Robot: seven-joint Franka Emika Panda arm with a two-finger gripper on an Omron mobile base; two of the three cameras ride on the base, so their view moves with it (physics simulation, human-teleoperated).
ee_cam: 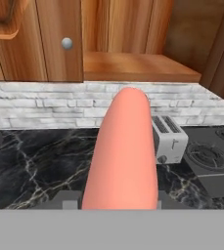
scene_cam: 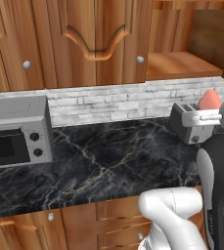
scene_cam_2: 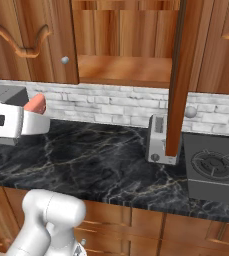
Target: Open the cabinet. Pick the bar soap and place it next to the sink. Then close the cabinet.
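Above marble counter (scene_cam: 108, 161): tool (scene_cam_2: 40, 114) clamps bar soap (ee_cam: 123, 156); no writing legible.

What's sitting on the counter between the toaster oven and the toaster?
Nothing: in the left base view the black white-veined marble counter lies bare between the grey box-shaped toaster oven and the small grey two-slot toaster.

My gripper (scene_cam_2: 40, 119) clamps the bar soap (scene_cam_2: 35, 104) above the counter; the cabinet (scene_cam_2: 126, 50) stands open, toaster (scene_cam_2: 158, 140) near its back edge.
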